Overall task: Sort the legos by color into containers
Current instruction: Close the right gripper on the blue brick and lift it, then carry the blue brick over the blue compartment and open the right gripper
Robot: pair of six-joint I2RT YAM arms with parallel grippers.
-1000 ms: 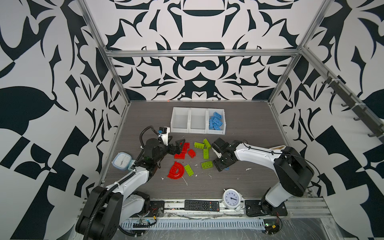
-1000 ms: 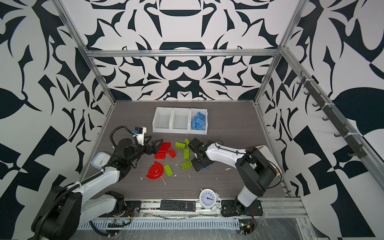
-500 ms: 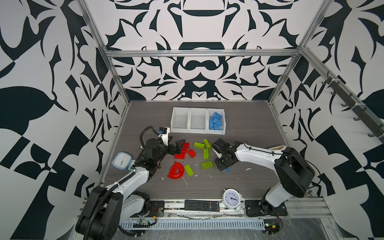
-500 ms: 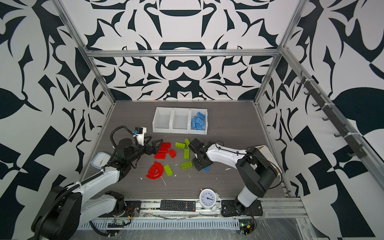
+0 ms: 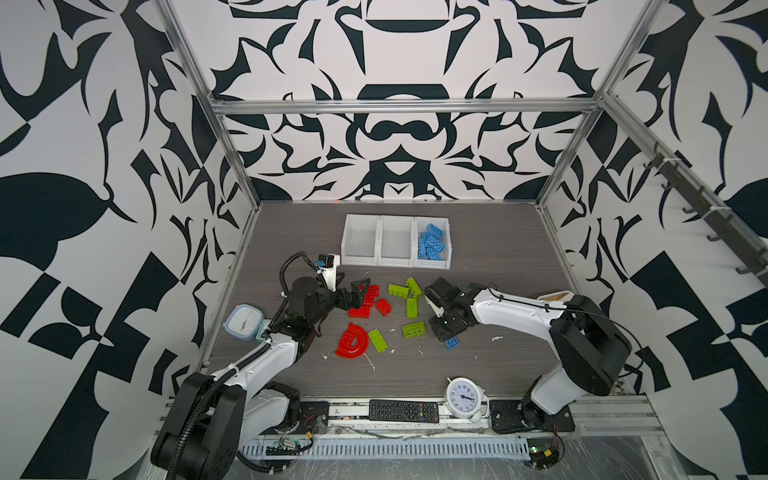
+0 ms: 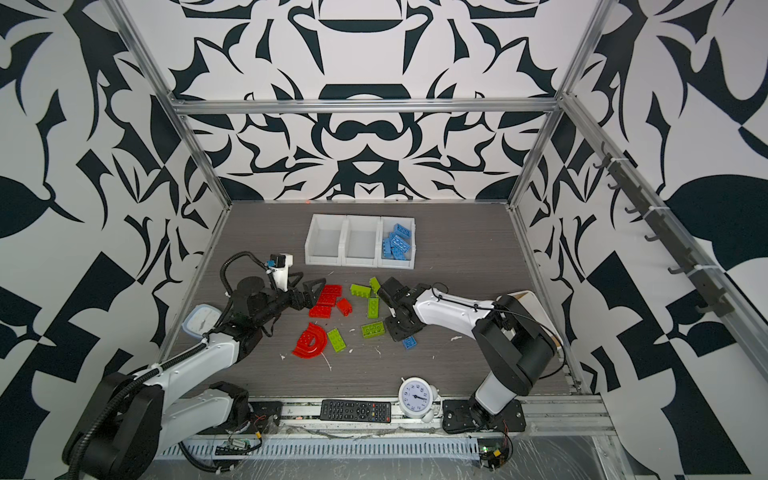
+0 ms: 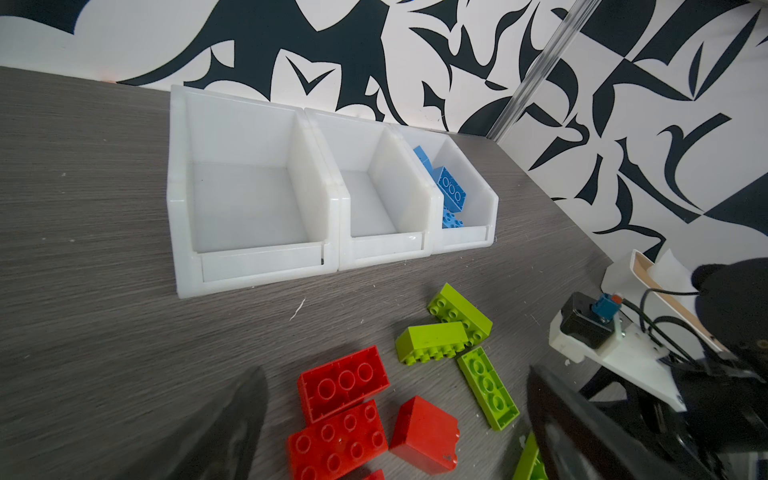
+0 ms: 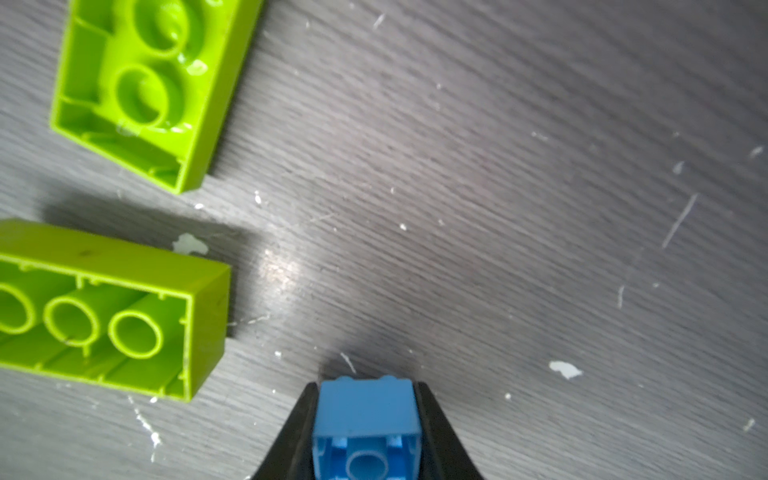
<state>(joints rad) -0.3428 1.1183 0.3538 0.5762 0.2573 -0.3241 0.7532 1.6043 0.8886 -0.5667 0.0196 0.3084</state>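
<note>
The right tool (image 8: 365,387) clamps the small blue brick (image 8: 365,411). 1 black finger presses each side of it, and its hollow underside faces the wrist camera. In a top view the brick (image 5: 451,343) sits low at the table (image 5: 498,232), at the near edge of the scatter. I cannot tell whether it rests on the table or hangs just clear.

The coming move, as I judge it, turns on 1 relation. The 3 containers (image 5: 380,243) stand in a row at the far side. The end container (image 5: 432,263), which holds the blue bricks (image 5: 434,243), lies nearly straight beyond the tool. It is well apart, with green bricks (image 5: 412,307) between. The brick looks longer than wide, so it has a long axis to line up. It calls for a lift over the green ones and a reach away from the base.

The right arm is the nearer one. Its forearm stretches leftward from its base, with the wrist bent so the tool points down. The left tool (image 5: 353,296) is spread wide and grasps nothing. It sits well above the table and about level, just beside the red bricks (image 5: 368,297).
</note>
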